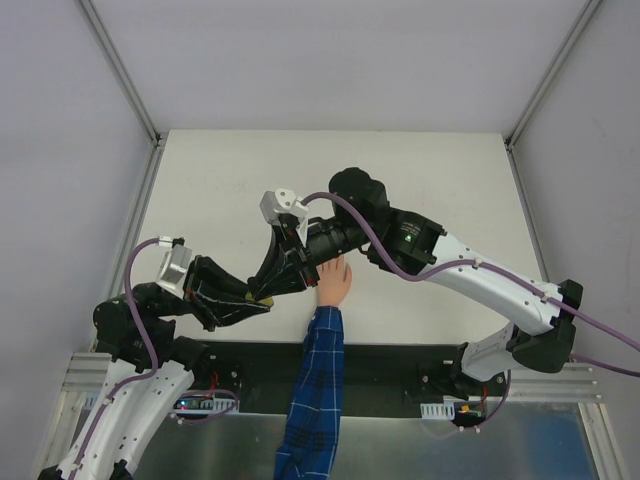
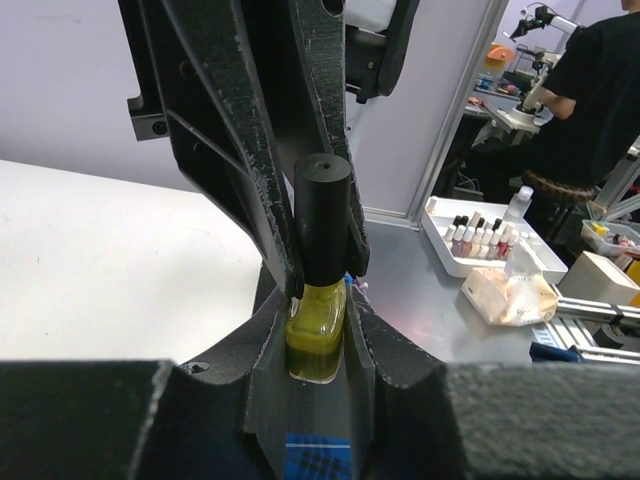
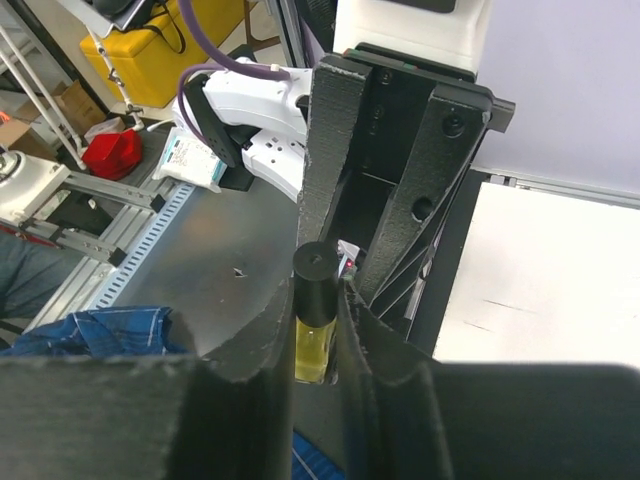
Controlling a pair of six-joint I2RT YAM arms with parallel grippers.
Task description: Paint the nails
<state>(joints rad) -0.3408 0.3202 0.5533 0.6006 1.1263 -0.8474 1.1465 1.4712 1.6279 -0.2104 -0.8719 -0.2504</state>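
Observation:
A small polish bottle [image 2: 318, 340] with yellow liquid and a tall black cap [image 2: 322, 215] sits between both grippers. My left gripper [image 2: 318, 345] is shut on the glass body. My right gripper [image 3: 318, 300] is shut on the cap [image 3: 317, 280] from the opposite side. In the top view the two grippers, left [image 1: 262, 298] and right [image 1: 287, 278], meet just left of the peach mannequin hand [image 1: 335, 283] with its blue plaid sleeve [image 1: 318, 385]. The fingertips lie far below the right gripper, and the nails are too small to make out.
A white tray [image 2: 445, 245] of several polish bottles and a plastic bag [image 2: 515, 295] lie on the metal bench beyond the table. A person [image 2: 590, 110] works at the far right. Grey frame posts [image 1: 120, 70] flank the white table [image 1: 430, 180].

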